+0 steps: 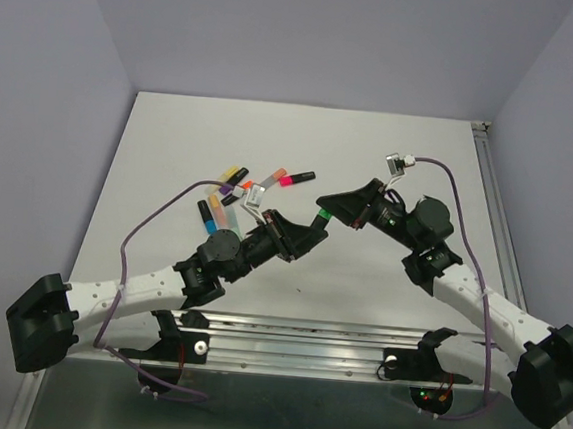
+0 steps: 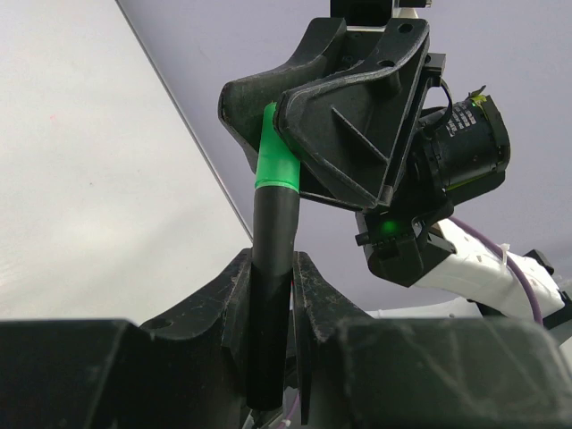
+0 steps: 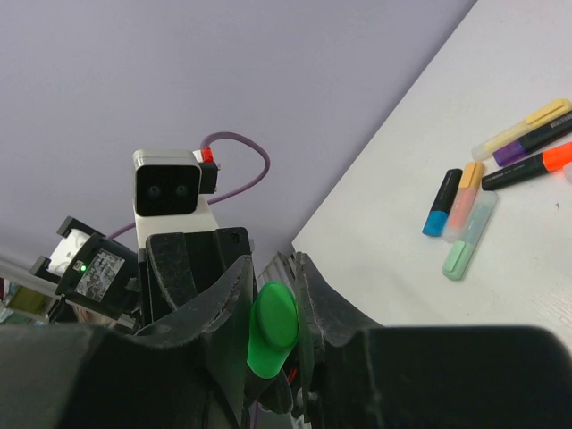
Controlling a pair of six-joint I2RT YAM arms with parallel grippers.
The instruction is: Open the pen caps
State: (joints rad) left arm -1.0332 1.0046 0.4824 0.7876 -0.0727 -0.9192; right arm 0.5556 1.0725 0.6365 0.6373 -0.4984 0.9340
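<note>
A black pen (image 2: 273,268) with a bright green pen cap (image 2: 275,156) hangs in the air over the middle of the table. My left gripper (image 2: 271,261) is shut on the black body. My right gripper (image 3: 273,268) is shut on the green cap (image 3: 273,329), end-on to its camera. In the top view the two grippers meet tip to tip at the green cap (image 1: 320,216), the left gripper (image 1: 305,234) below-left and the right gripper (image 1: 333,205) above-right. The cap sits on the pen with no gap visible.
Several other capped pens (image 1: 239,185) lie in a loose cluster on the table behind the left arm, with yellow, purple, orange, pink and blue ends. The right wrist view shows some of them (image 3: 469,214) at right. A purple cable (image 1: 145,224) loops left of the left arm.
</note>
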